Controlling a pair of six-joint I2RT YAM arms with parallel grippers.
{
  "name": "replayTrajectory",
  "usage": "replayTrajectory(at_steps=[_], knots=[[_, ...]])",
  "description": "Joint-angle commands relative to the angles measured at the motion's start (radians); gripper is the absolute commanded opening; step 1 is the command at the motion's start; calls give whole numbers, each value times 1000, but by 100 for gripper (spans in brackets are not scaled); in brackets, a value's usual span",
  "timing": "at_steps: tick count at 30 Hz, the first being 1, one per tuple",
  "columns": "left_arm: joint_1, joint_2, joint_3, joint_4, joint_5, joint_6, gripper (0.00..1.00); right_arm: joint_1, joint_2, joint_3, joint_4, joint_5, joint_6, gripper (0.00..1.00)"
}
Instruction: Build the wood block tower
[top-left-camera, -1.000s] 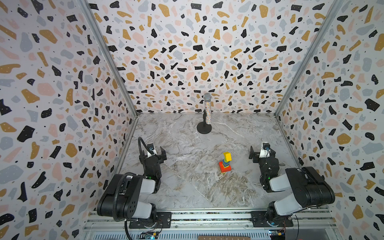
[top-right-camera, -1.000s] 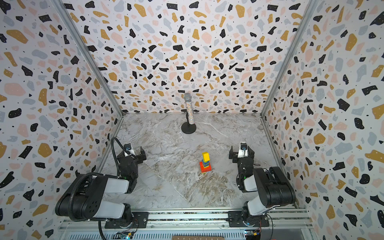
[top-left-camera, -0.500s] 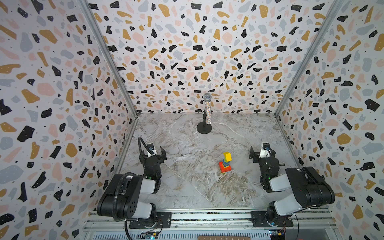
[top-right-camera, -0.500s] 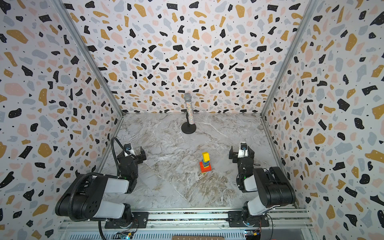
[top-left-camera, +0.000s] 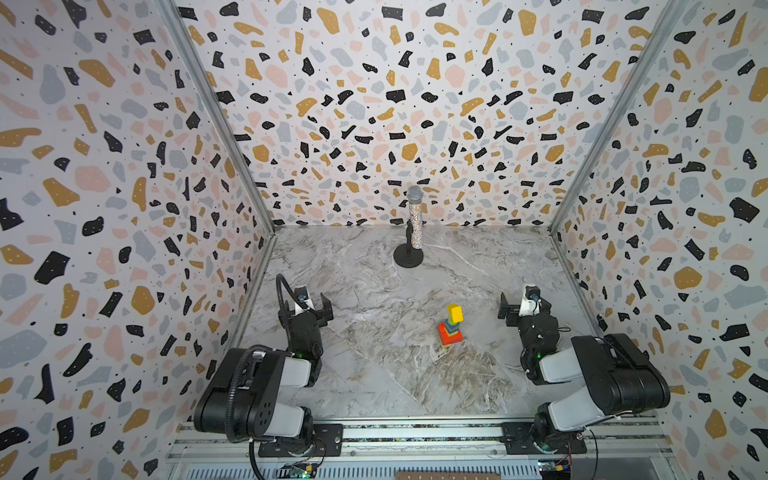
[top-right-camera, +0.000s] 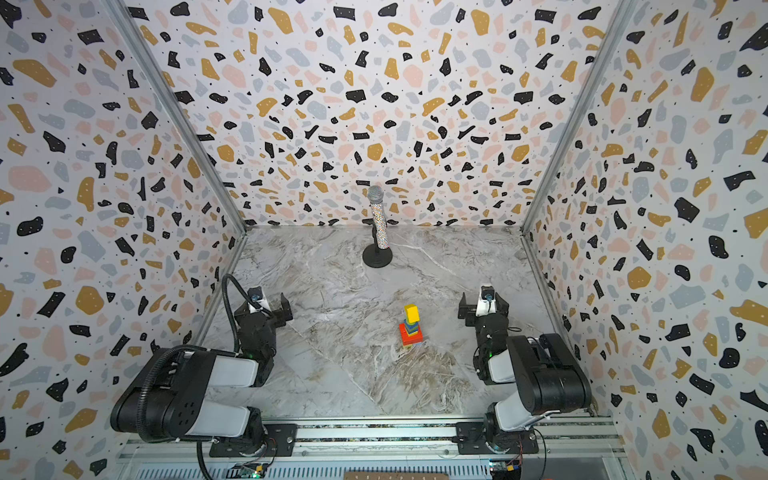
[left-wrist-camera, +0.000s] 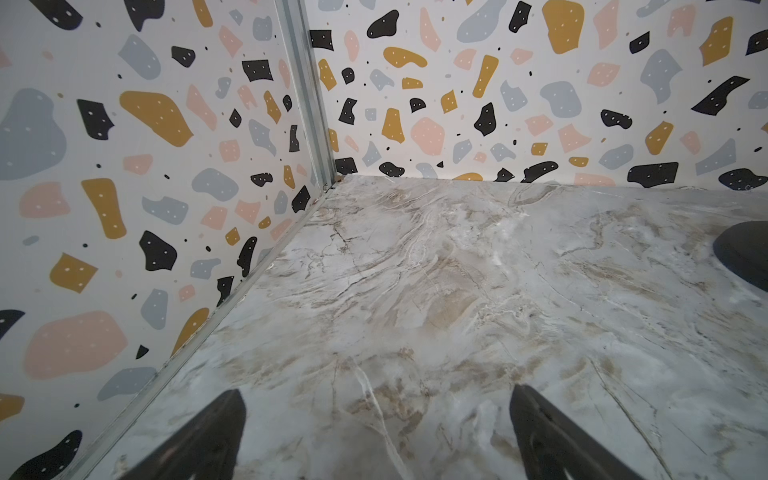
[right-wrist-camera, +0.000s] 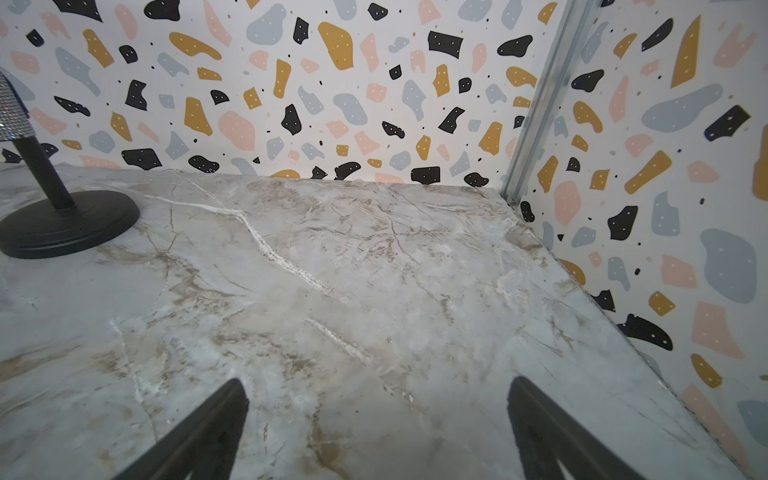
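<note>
Basically nothing's moved in last sec: tower (top-left-camera: 451, 328) stands on table (top-left-camera: 374, 374), yellow on top, btw L gripper (top-left-camera: 306, 309) & R gripper (top-left-camera: 524, 306); both wide open, empty, well apart from it. Build looks done.

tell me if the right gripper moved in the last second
No. In a top view the right gripper keeps the same spot as before, right of the tower and nearer the camera than the microphone stand.

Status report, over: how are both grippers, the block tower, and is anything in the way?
Left gripper open, empty. Right gripper open, empty. Tower standing between them, yellow block on top, nothing touching it. Microphone at the back, not in the way.
</note>
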Motion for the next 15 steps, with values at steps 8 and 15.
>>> replayTrajectory(at_steps=[8, 15], knots=[[4, -11, 6, 53, -3, -1, 100, -4, -17, 21, -3, -4, 6, 99], [3, -3, 4, 68, 0, 2, 100, -5, -16, 22, -3, -4, 6, 99]])
